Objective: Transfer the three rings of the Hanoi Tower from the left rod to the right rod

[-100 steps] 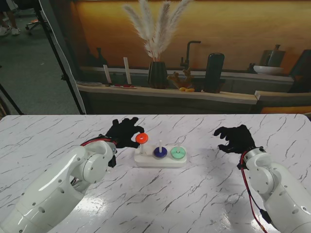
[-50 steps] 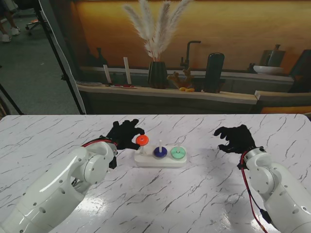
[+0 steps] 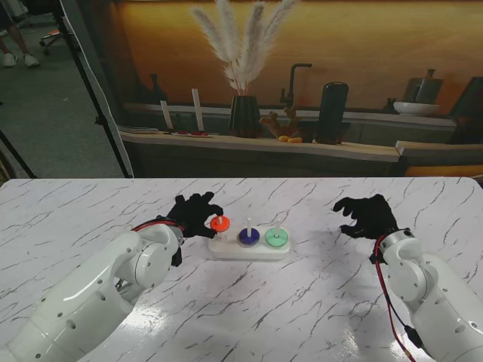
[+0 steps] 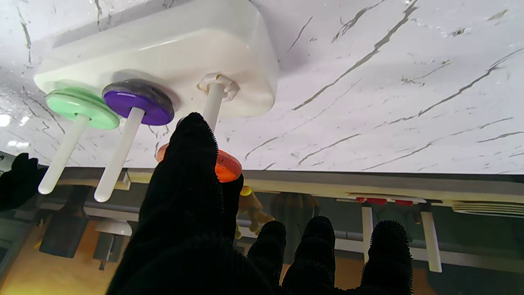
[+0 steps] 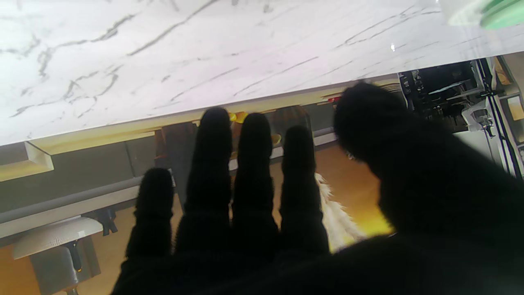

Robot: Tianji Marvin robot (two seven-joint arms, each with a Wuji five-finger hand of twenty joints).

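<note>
Evidently the left robot hand [image 3: 193,214] pinches the orange ring [image 3: 219,223] on the left rod [image 4: 213,106] to lower it; the right robot hand [image 3: 365,215] waits, fingers spread, holding nothing.

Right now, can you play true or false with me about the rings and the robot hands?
1. The left robot hand is holding the orange ring. True.
2. The purple ring sits on the middle rod. True.
3. The green ring is on the left rod. False: it sits on the right rod.
4. The right robot hand is holding a ring. False: it holds nothing, and its fingers are apart, off to the right of the white base.
5. The orange ring lies flat on the base. False: it is partway up the left rod, above the base.
</note>
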